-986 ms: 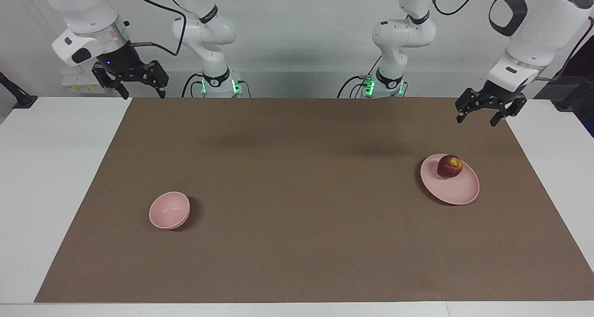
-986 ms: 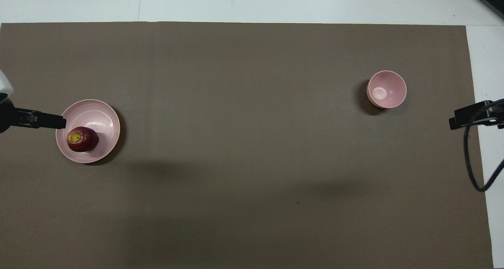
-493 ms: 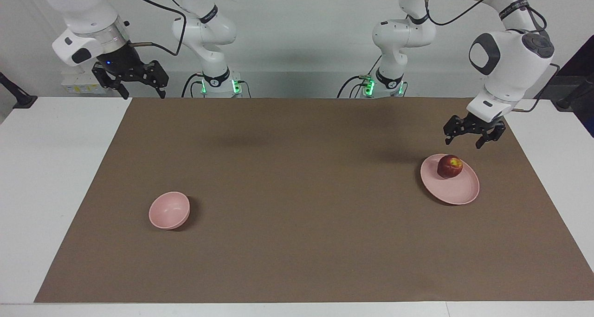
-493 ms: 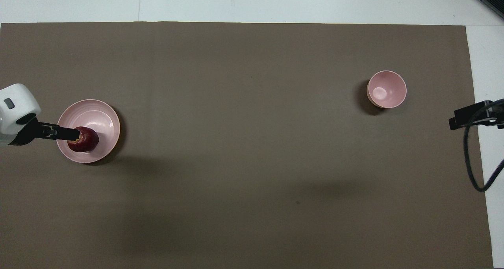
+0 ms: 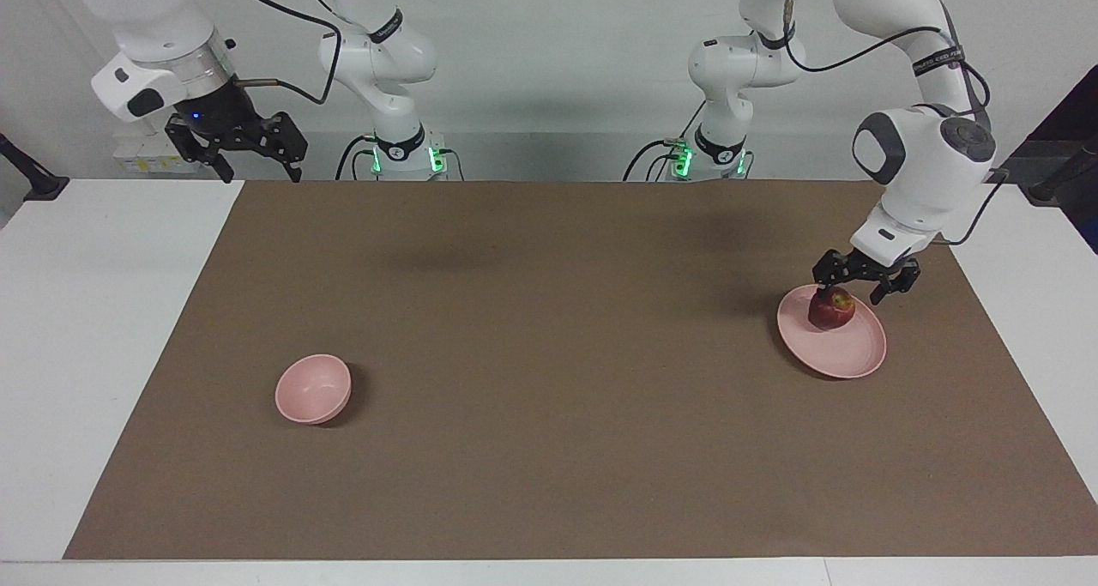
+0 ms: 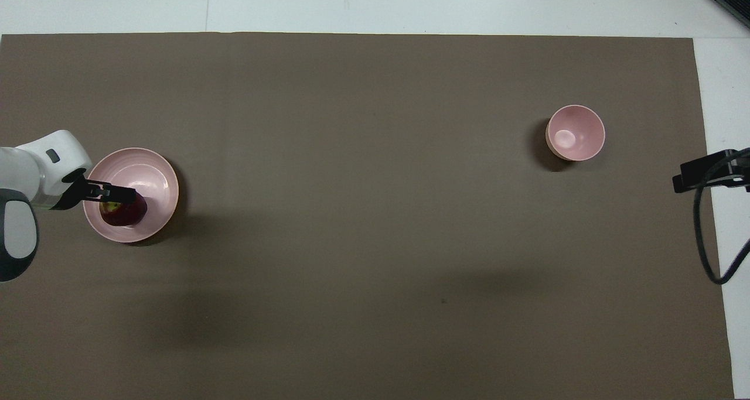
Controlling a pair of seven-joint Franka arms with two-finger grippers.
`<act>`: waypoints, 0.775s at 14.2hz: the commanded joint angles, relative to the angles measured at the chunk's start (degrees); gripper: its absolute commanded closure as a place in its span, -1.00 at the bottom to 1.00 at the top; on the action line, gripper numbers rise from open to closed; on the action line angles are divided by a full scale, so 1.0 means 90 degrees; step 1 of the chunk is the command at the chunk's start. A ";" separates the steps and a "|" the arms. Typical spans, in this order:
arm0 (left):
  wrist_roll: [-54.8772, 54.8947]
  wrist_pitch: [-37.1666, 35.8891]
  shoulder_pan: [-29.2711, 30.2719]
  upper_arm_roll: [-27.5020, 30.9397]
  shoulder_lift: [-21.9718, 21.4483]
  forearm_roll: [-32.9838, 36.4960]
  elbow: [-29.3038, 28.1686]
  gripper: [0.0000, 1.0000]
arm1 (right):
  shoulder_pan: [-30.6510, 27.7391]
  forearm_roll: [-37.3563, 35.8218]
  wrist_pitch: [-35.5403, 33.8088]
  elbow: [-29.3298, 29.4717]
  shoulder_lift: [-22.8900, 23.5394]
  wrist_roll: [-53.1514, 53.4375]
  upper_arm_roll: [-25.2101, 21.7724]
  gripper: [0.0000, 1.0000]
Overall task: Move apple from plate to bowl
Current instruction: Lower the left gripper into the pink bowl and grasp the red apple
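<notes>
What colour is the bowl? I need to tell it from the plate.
Pale pink all over, the bowl matches the plate; the overhead view shows it best.

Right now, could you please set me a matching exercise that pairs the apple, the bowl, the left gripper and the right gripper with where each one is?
Things:
1. apple
2. bowl
3. left gripper
4. right gripper

Places:
A. waiting open above the table edge at the right arm's end
B. open just over the apple, above the plate
C. on the plate, toward the left arm's end of the table
D. empty on the brown mat, toward the right arm's end

Pairs: 1-C, 2-D, 3-B, 4-A
</notes>
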 commanded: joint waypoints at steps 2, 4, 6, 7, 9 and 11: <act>0.0131 0.0623 0.0150 -0.0014 -0.0056 0.0004 -0.0614 -1.00 | -0.0013 0.0031 -0.0008 0.0018 -0.0009 0.0107 0.0023 -1.00; 0.0141 0.0703 0.0170 -0.0014 -0.0065 0.0004 -0.0703 -0.96 | -0.0004 0.0099 -0.0116 0.0018 -0.0018 0.0663 0.0023 -1.00; 0.0160 0.0703 0.0218 -0.0014 -0.0056 0.0004 -0.0703 -0.80 | -0.0004 0.0352 -0.0175 -0.0040 -0.0038 0.1083 0.0023 -1.00; 0.0218 0.0703 0.0219 -0.0014 -0.0056 0.0004 -0.0703 -0.80 | 0.0006 0.0460 -0.0194 -0.0137 -0.0096 0.1395 0.0033 -1.00; 0.0268 0.0790 0.0219 -0.0014 0.0022 0.0014 -0.0674 -0.80 | 0.0006 0.0957 -0.0185 -0.0381 -0.0203 0.2379 0.0023 -1.00; 0.0268 0.1063 0.0209 -0.0014 0.0246 0.0004 -0.0674 -0.80 | 0.0016 0.1308 -0.0194 -0.0490 -0.0194 0.3152 0.0033 -1.00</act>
